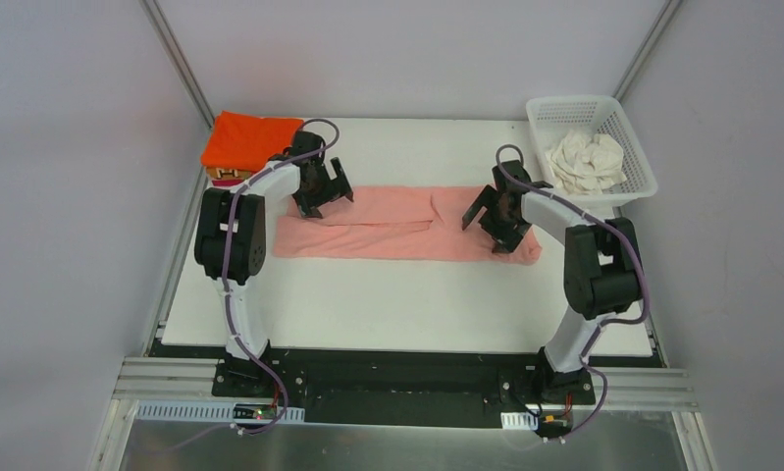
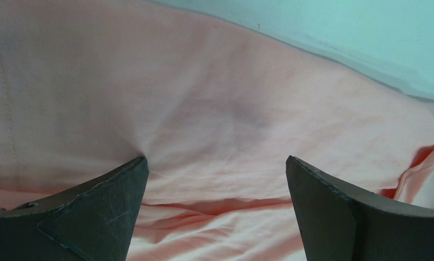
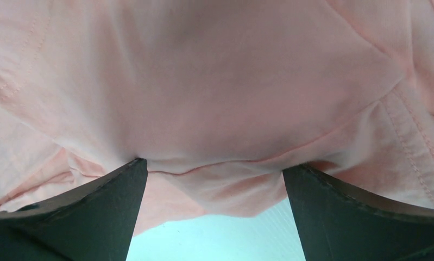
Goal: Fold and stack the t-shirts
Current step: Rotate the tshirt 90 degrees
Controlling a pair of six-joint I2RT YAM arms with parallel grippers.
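Note:
A salmon pink t-shirt [image 1: 397, 224] lies folded into a long band across the middle of the table. My left gripper [image 1: 324, 191] is open and pressed down on the shirt's left end; the left wrist view shows the pink cloth [image 2: 203, 109] filling the space between its spread fingers [image 2: 95, 206]. My right gripper [image 1: 493, 211] is open over the shirt's right end; the right wrist view shows the pink cloth [image 3: 214, 81] with a fold edge between the spread fingers [image 3: 356, 212]. A folded bright orange t-shirt [image 1: 248, 140] lies at the back left corner. A cream-white t-shirt [image 1: 586, 160] is crumpled in the basket.
A white plastic lattice basket [image 1: 641, 167] stands at the back right corner. Under the orange shirt a magenta edge [image 1: 226, 182] and something tan show. Grey walls enclose the table on three sides. Bare white tabletop [image 1: 397, 304] lies in front of the pink shirt.

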